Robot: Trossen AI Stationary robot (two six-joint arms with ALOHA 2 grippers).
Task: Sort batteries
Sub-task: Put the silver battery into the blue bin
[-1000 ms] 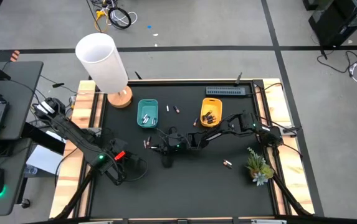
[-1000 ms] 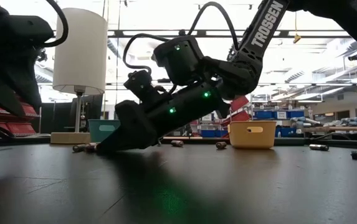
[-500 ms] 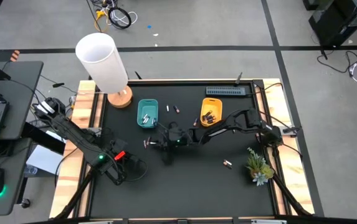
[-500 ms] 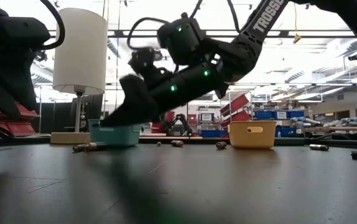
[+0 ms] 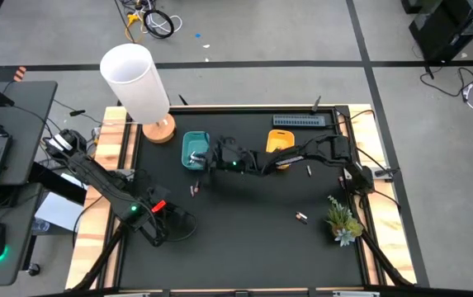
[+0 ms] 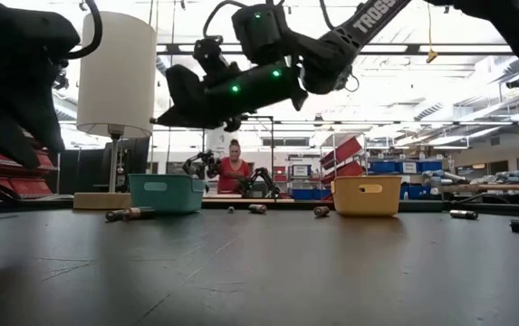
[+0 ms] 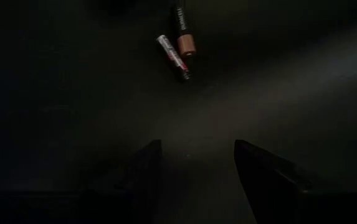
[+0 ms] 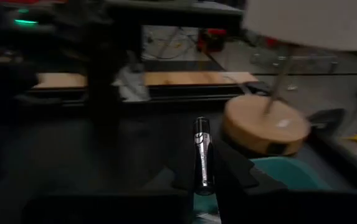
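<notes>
My right gripper [image 5: 206, 157] hangs above the near right edge of the teal tray [image 5: 194, 151], shut on a silver-and-dark battery [image 8: 202, 154]. In the low view it [image 6: 163, 116] is well clear of the table, higher than the tray [image 6: 166, 192]. My left gripper [image 7: 197, 149] waits open at the table's near left [image 5: 172, 221]; two batteries [image 7: 177, 48] lie on the mat ahead of it, untouched. More batteries lie loose on the mat [image 5: 300, 217] [image 5: 309, 171]. The yellow tray [image 5: 279, 145] holds several dark ones. My right gripper pinches the battery between its two fingers, on the battery's lower part [image 8: 204, 182]. The battery stands across the fingers, its upper end [image 8: 200, 124] sticking out above them. The fingers reach almost level from the table's right. The battery is lifted clear of the table.
A white lamp [image 5: 137, 82] on a wooden base [image 5: 161, 129] stands at the far left, close to the teal tray. A small potted plant [image 5: 342, 219] is at the near right and a grey strip [image 5: 298, 121] at the far edge. A person [image 6: 235, 167] shows in the room beyond.
My right gripper has risen from the mat near the table's middle and gone toward the far left, up over the teal tray's edge. It has tipped from a steep downward slant to almost level, keeping the battery between its fingers.
</notes>
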